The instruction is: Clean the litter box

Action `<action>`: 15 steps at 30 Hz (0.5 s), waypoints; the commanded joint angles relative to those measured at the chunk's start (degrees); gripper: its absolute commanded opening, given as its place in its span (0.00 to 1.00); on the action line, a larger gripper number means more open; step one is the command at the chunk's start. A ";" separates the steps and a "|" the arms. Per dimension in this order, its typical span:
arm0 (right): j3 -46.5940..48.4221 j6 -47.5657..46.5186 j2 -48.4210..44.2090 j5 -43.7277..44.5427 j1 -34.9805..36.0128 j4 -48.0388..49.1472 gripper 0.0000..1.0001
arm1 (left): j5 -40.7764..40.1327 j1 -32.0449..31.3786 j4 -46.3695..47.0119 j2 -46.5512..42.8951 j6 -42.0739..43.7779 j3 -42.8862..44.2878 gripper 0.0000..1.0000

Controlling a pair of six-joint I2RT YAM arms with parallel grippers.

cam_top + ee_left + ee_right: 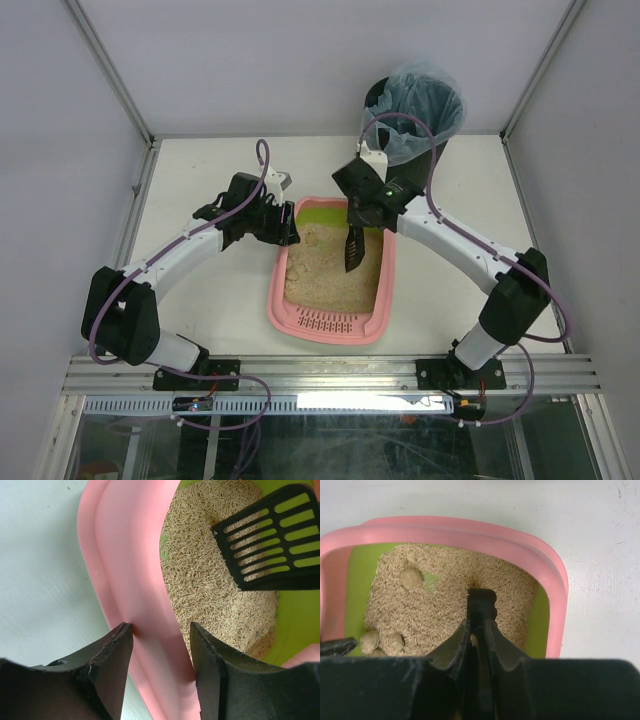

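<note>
The pink litter box lies mid-table, with beige litter over a lime-green floor and its slotted rim nearest the arms. My left gripper straddles its left rim, one finger outside and one inside the wall. My right gripper is shut on the handle of a black slotted scoop. The scoop's blade hangs over the litter at the far end and shows edge-on in the right wrist view. Tan clumps lie in the litter, two more near the left wall.
A black round bin with a bluish bag stands at the back right, just behind the right arm. White table surrounds the box, and white walls with metal posts close in the sides and back.
</note>
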 commanded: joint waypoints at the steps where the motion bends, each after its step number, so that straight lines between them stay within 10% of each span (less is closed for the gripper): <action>1: 1.80 2.52 2.84 7.07 0.14 0.43 0.00 | -1.53 0.04 0.07 0.51 2.31 1.21 0.49; 15: -15.88 10.52 3.88 -7.32 -0.15 28.38 0.00 | -0.64 -0.02 0.07 0.48 2.40 1.24 0.49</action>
